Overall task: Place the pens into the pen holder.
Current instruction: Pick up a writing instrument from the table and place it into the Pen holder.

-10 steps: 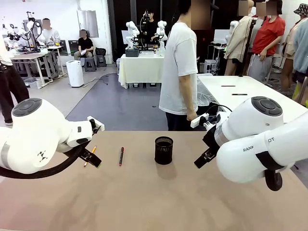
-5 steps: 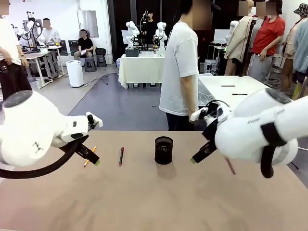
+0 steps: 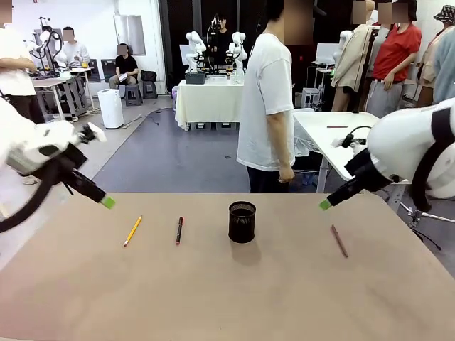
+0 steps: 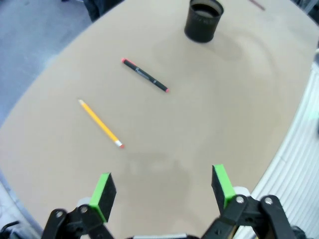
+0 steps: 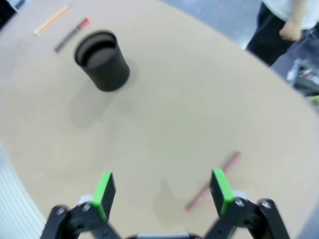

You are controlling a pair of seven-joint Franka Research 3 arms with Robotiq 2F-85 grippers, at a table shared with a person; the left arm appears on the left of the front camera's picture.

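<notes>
**Three light sticks lie flat; both sets of fingers are wide and empty**

The left arm's fingers [image 4: 103,191] are spread fully apart, hold nothing, and hang above the brown counter [image 3: 227,298]. The right arm's fingers [image 5: 219,189] are just as wide and just as empty.

The orange-yellow pencil-like stick [image 3: 132,231] and the dark pen with red ends [image 3: 179,230] lie side by side but apart, on the robot's left of the small black wire-mesh cylindrical pen holder [image 3: 242,222]. The holder stands upright near the middle with nothing sticking out of it. The thin reddish-brown pen [image 3: 339,241] lies well off to its right.

We judge all three to be light, stiff and smooth. Because they lie so low, the pads would have to come almost down to the counter. We would grip each one across its shaft near mid-length, since a hold nearer an end could let it swing or roll away. The holder looks light enough to slide or tip if knocked.

We can read no brand, label or writing on the pens or the holder.
</notes>
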